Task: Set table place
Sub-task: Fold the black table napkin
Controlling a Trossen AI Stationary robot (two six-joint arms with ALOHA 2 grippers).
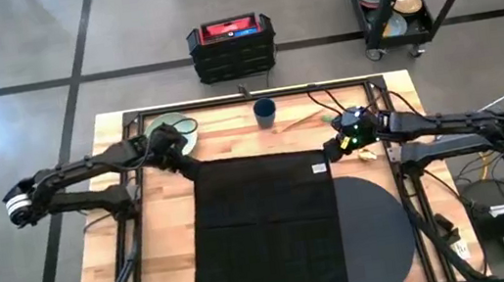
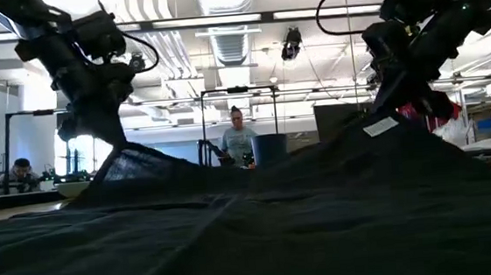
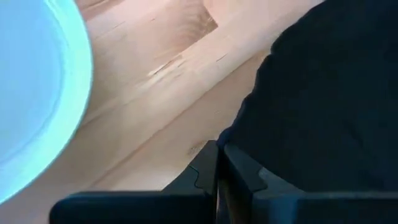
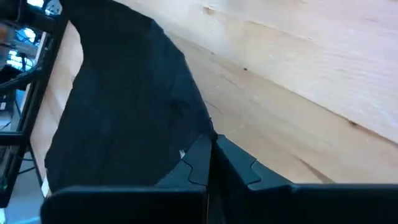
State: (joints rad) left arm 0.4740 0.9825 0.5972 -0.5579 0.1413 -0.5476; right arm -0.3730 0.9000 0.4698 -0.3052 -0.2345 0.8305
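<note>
Both grippers pinched shut on the napkin (image 1: 266,226): left gripper (image 1: 179,161) on far-left corner, right gripper (image 1: 335,148) on far-right. Cloth spreads toward you, overlapping the placemat (image 1: 378,232) at near right.

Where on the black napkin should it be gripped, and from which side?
At its two far corners, from above: the black napkin lies spread flat, and the left gripper and right gripper each pinch one corner, lifting that edge evenly.
</note>
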